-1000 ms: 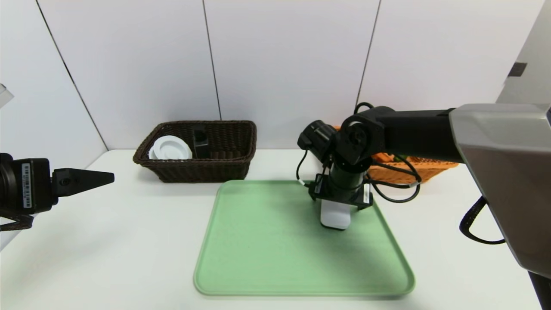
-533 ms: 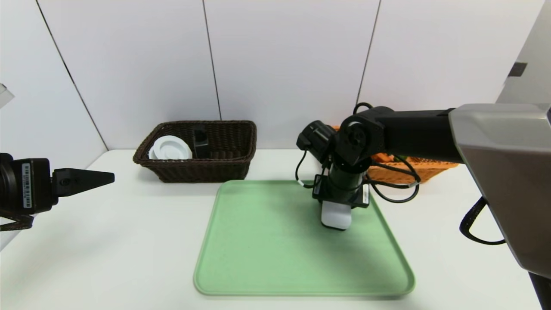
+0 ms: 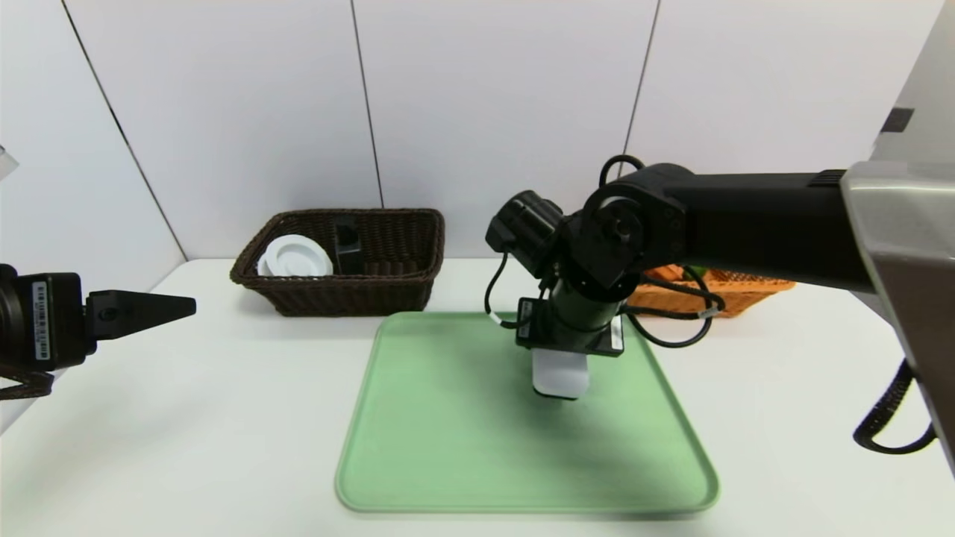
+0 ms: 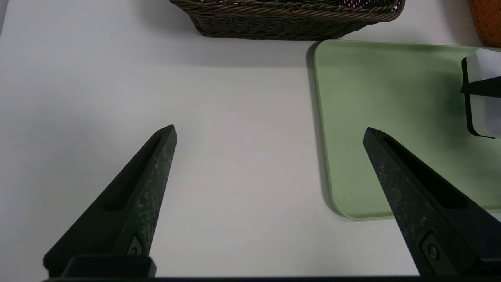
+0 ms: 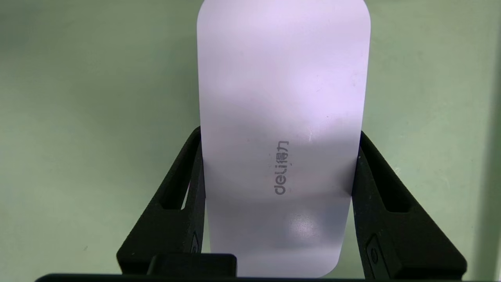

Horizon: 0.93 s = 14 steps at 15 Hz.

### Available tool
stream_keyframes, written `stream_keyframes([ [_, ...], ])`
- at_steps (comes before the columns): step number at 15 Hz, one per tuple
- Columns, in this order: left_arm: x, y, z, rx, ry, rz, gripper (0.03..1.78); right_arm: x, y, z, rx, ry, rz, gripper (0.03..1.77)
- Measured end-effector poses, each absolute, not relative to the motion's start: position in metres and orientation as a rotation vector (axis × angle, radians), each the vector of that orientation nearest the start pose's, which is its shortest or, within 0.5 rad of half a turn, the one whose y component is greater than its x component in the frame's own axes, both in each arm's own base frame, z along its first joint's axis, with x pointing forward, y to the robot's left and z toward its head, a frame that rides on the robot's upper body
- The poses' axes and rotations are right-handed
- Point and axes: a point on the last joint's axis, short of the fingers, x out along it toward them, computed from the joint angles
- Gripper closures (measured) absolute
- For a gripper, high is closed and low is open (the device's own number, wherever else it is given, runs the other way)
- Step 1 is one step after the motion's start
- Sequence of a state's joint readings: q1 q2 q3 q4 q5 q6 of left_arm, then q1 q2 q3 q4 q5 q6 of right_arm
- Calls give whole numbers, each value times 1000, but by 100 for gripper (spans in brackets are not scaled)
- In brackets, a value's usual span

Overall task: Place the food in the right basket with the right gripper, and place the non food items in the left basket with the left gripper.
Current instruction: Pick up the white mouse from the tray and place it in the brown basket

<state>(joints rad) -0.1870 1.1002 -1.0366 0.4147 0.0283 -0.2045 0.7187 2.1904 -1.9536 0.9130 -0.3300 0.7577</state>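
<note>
Flat white rounded plastic box (image 5: 282,129) with a grey logo sits between the two black fingers of the right gripper (image 5: 280,168), pinched across its short width, over the right half of the pale green tray (image 3: 462,447). Both fingers (image 5: 188,184) press its long edges, so it reads as clamped. In the head view the box hangs below the wrist; whether it's clear of the tray I can't tell.

Catch: it's non-food and belongs in the dark brown woven wicker basket (image 3: 373,294) at back left, via the left gripper (image 4: 270,133). That one is parked high on the left over the white bench (image 3: 224,418), black pointed fingers spread wide, holding nothing.

My read of the step: hand the box across, not bin it with this arm.
- Grip sits on the near half, far end overhangs. Move slow or it may pivot in the fingers.
- Set it down flat on the tray's left side, long axis along the left gripper's reach so those fingers can take the short width.
- Let go only once it rests, then back off upward.
- Keep clear of the light orange woven wicker basket (image 3: 746,287) behind the right arm: food only.

Brown basket already holds a white round ribbed disc container (image 3: 298,256) and a small dark bottle (image 3: 348,242); free room is at its right end.
</note>
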Motion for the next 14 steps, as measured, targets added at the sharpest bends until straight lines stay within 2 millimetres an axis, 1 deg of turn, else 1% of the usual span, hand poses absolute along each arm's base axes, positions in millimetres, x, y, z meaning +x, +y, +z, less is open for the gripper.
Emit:
stream_keyframes([
  [2, 131, -24, 285, -149, 488, -107, 12, 298, 271, 203, 79, 952, 61, 79],
  [4, 130, -24, 285, -149, 483, -106, 12, 294, 280, 222, 39, 827, 175, 79],
  [6, 129, -24, 285, -149, 482, -106, 12, 298, 288, 240, 14, 664, 275, 79],
  [8, 130, -24, 284, -148, 490, -106, 12, 308, 299, 255, 9, 470, 354, 79],
  [9, 131, -24, 283, -147, 496, -105, 12, 315, 306, 259, 27, 378, 384, 79],
  [11, 133, -24, 281, -145, 511, -100, 12, 327, 318, 257, 33, 246, 417, 79],
  [14, 132, -24, 271, -139, 546, -94, 12, 341, 333, 254, -18, 33, 416, 79],
])
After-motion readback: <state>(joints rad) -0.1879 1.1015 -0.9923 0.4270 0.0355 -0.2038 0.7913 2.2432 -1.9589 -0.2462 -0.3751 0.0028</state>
